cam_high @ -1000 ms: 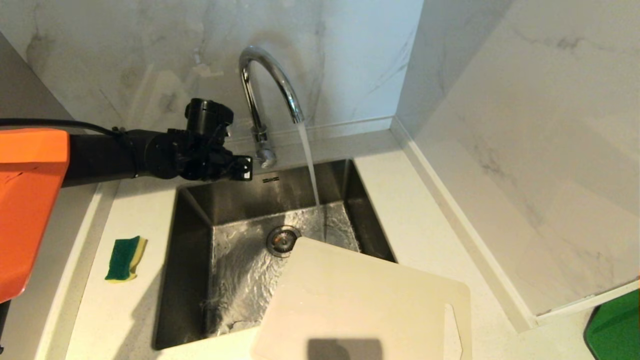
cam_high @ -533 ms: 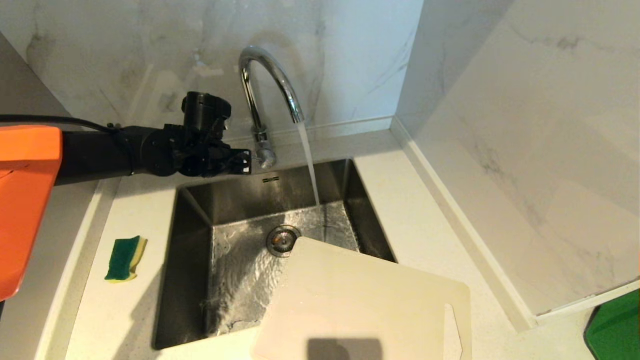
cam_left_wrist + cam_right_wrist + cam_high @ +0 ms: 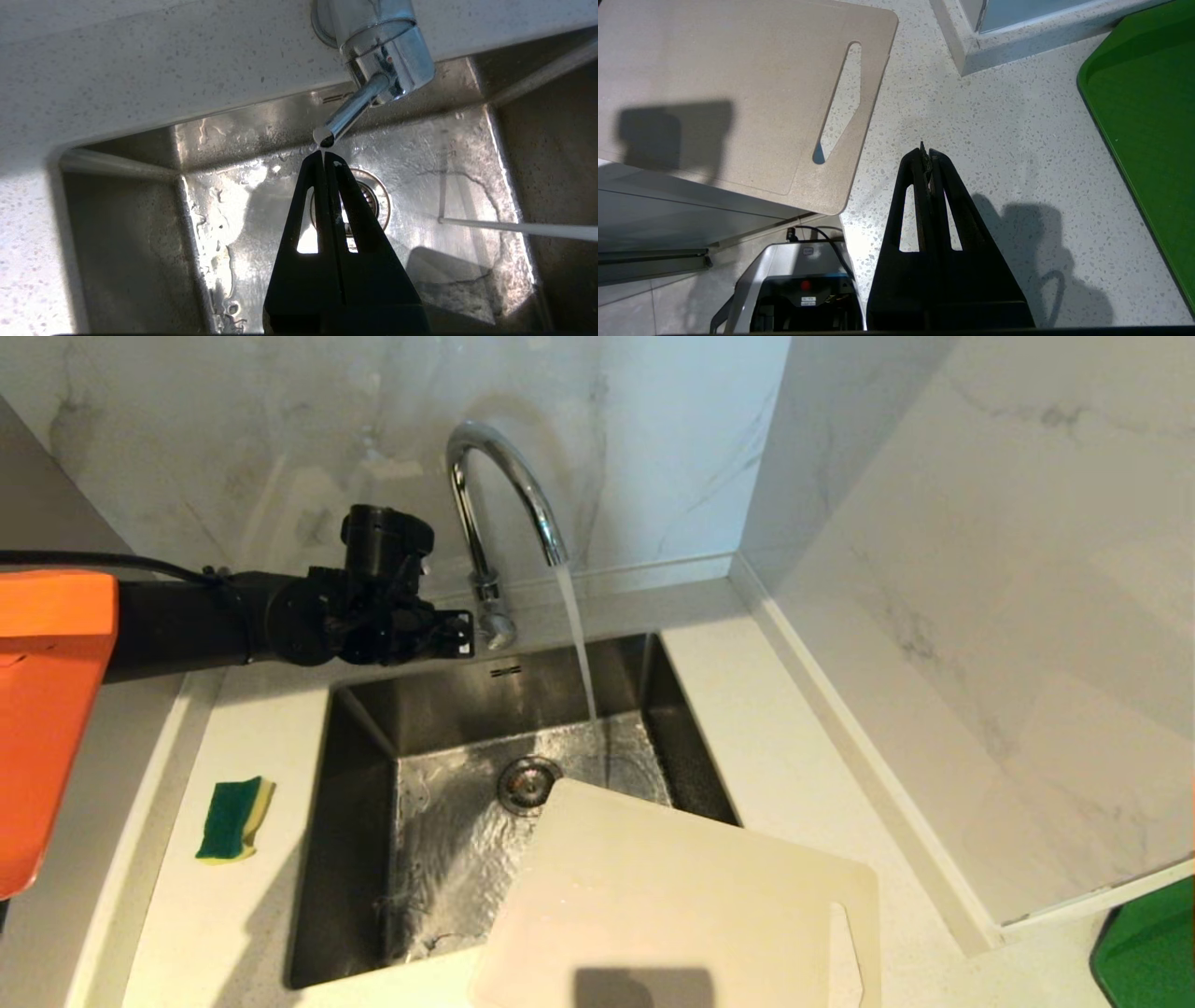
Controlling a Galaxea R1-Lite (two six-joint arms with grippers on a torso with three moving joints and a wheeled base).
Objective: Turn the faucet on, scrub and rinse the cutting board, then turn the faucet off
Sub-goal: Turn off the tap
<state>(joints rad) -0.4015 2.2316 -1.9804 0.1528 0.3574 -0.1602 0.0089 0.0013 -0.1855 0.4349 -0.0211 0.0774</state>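
From the head, the faucet (image 3: pixel 495 495) runs water into the sink (image 3: pixel 355 803), the left gripper (image 3: pixel 459 637) sits closed at its lever, and the board (image 3: pixel 672 905) lies over the sink's near right corner, with a sponge (image 3: pixel 233 817) on the tabletop (image 3: pixel 784 747). The left wrist shows pinched fingertips just short of the lever (image 3: pixel 348 114) tip. The right wrist shows the right gripper (image 3: pixel 924 154) closed and empty above the tabletop beside the board's slot, near a green tray (image 3: pixel 1148 93).

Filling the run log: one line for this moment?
faucet: running | left hand: shut, at lever | cutting board: unwashed, over sink corner

Left end effector (image 3: pixel 324 156) closed, tips at faucet (image 3: pixel 385 56) lever.
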